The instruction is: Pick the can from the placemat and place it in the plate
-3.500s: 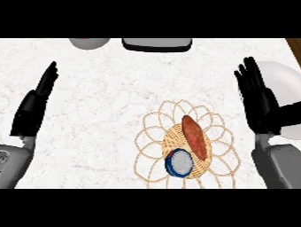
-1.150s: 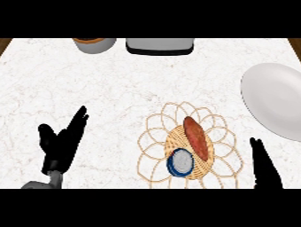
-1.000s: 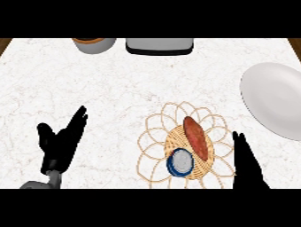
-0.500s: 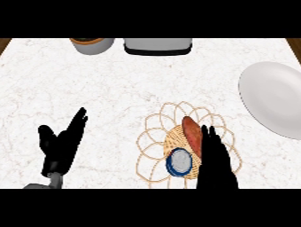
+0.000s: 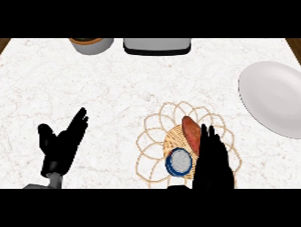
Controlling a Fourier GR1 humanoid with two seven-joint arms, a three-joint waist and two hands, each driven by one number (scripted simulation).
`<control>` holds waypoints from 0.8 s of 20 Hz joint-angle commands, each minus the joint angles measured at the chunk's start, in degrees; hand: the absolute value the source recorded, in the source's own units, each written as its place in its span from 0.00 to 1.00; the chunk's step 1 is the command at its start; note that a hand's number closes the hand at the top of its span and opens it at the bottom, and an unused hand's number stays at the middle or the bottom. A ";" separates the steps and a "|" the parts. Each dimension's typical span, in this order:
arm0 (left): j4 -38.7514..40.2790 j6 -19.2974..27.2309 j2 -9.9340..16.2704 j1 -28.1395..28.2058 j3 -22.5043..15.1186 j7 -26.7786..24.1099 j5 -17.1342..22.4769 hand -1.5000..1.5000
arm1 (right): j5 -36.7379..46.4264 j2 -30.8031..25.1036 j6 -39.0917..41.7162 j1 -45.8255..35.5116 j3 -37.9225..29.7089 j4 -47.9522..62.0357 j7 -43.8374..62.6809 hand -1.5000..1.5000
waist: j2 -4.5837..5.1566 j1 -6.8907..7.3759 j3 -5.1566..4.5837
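Fingers straight on my right hand (image 5: 212,162), grasping nothing, beside the can (image 5: 179,161) on the placemat (image 5: 154,133). Can looks rigid, light, slick: I'd wrap its sides.

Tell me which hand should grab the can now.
Right. The right hand is already over the placemat, its straight fingers right beside the can, on the side toward the plate. The left hand rests open on bare counter, well off the mat.

A grey plant pot and grey box (image 5: 157,45) at the counter's (image 5: 114,88) far edge.
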 commanded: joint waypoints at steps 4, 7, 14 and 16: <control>2.67 -0.26 -1.55 -0.56 -0.17 -0.76 -1.03 0.50 | -3.92 0.80 -3.46 -4.55 -0.40 8.03 10.09 0.00 | 0.20 0.02 -0.08; 0.99 -2.76 1.09 0.61 2.07 -0.63 0.57 0.50 | -4.88 0.80 -0.67 -3.37 -0.59 5.25 10.69 0.00 | 0.05 -0.01 -0.08; 0.07 -0.09 -2.14 0.34 -0.73 1.07 -2.70 0.50 | -5.49 0.80 -3.70 -6.32 2.94 16.34 7.11 1.00 | 0.09 0.08 -0.06; 3.87 -2.81 -1.02 0.07 2.36 -1.93 -0.87 0.50 | -4.92 0.79 2.06 -6.91 -2.39 12.47 4.46 1.00 | 0.10 -0.28 -0.09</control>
